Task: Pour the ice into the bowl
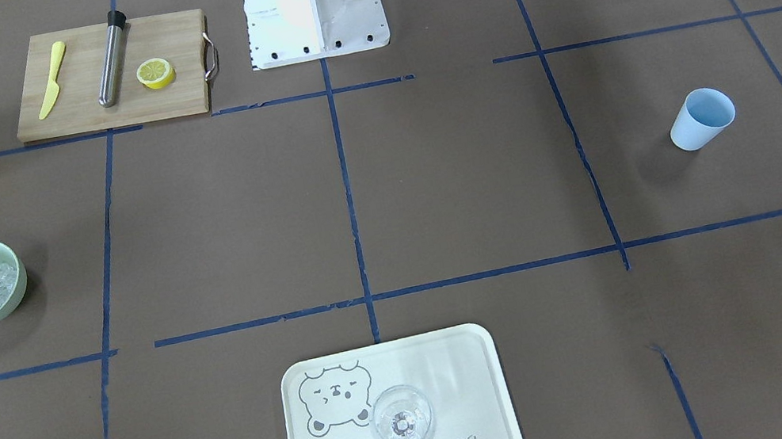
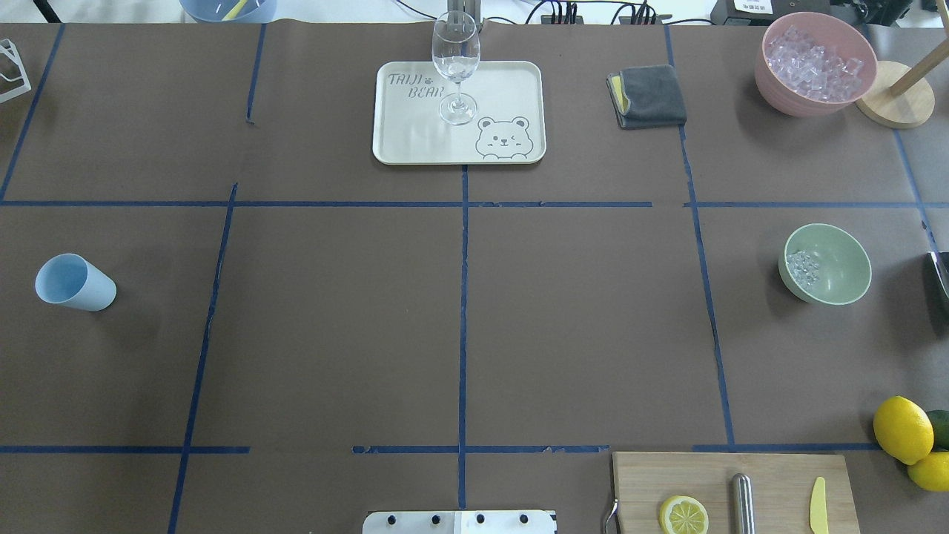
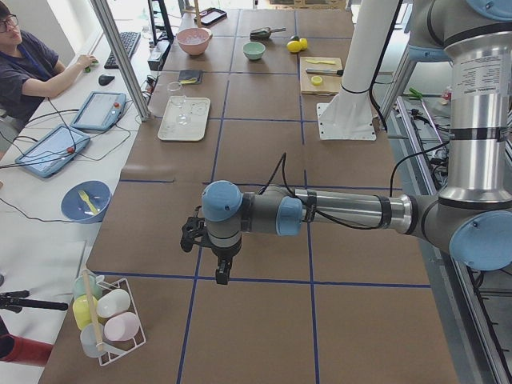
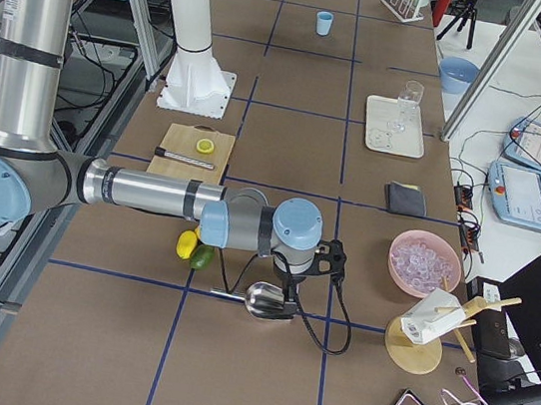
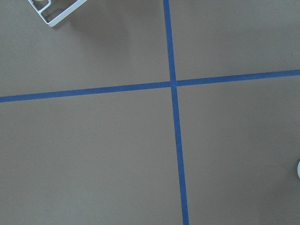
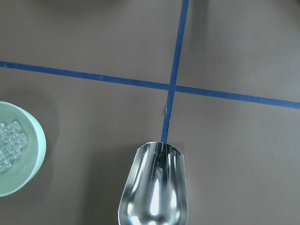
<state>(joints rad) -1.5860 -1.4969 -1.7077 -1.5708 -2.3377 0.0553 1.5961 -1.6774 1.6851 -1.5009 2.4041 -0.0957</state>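
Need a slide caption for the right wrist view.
Metal scoop, no ice showing, on the taped table; mint bowl holding ice at left edge.

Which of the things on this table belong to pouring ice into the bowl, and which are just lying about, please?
Belong to the job: green bowl, the ice in it, metal scoop, pink container of ice cubes (likely the supply).
Lying about: light blue cup, wine glass, tray, grey cloth, cutting board, lemons.
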